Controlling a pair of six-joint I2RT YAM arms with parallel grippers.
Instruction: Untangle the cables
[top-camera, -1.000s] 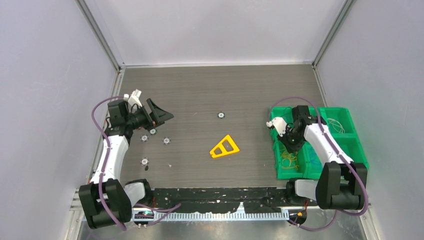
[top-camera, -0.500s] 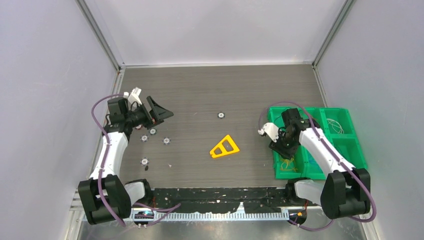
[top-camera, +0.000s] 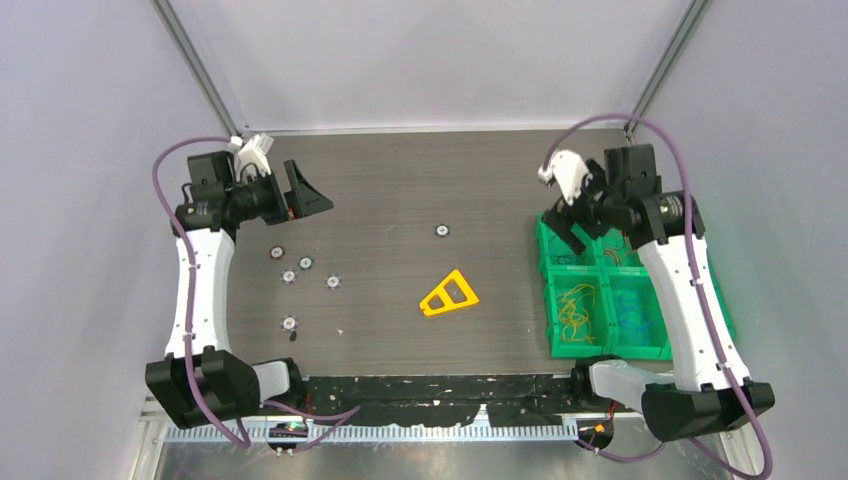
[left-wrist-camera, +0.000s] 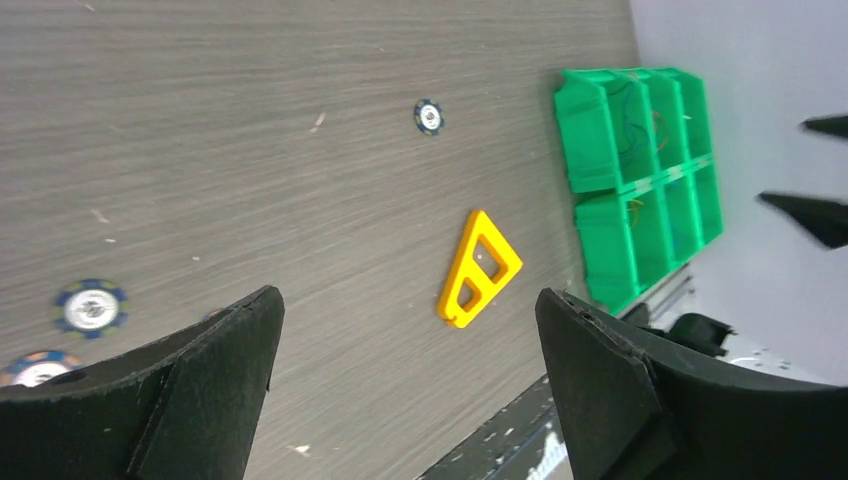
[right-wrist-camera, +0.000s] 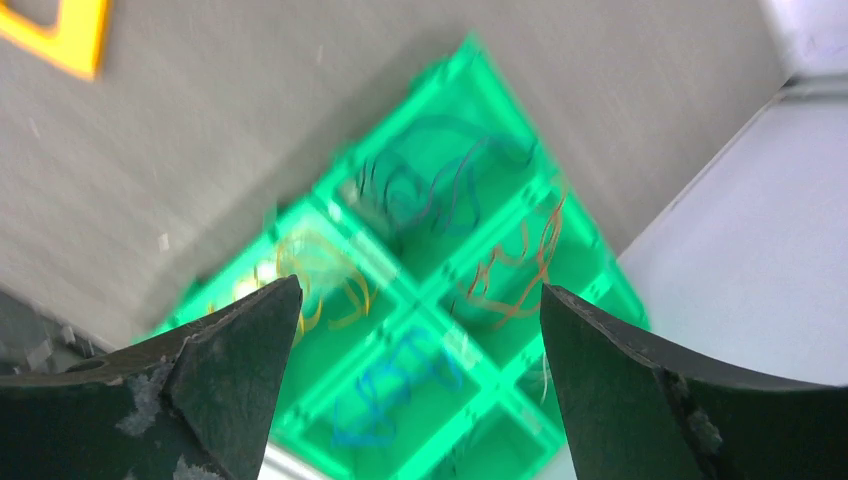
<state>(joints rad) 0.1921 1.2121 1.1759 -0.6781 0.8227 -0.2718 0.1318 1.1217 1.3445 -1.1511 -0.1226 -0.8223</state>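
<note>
Risen from the green bin (top-camera: 549, 292), right hand (right-wrist-camera: 420, 290) gapes empty, as does left hand (left-wrist-camera: 407, 295); cables (top-camera: 577, 306) lie in its compartments.

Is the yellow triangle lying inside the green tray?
No, the yellow triangle lies flat on the table, clearly apart from the green tray to its right.

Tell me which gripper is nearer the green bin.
Right. The right gripper hangs open above the far end of the green bin. The left gripper, also open, is far off on the opposite side.
</note>
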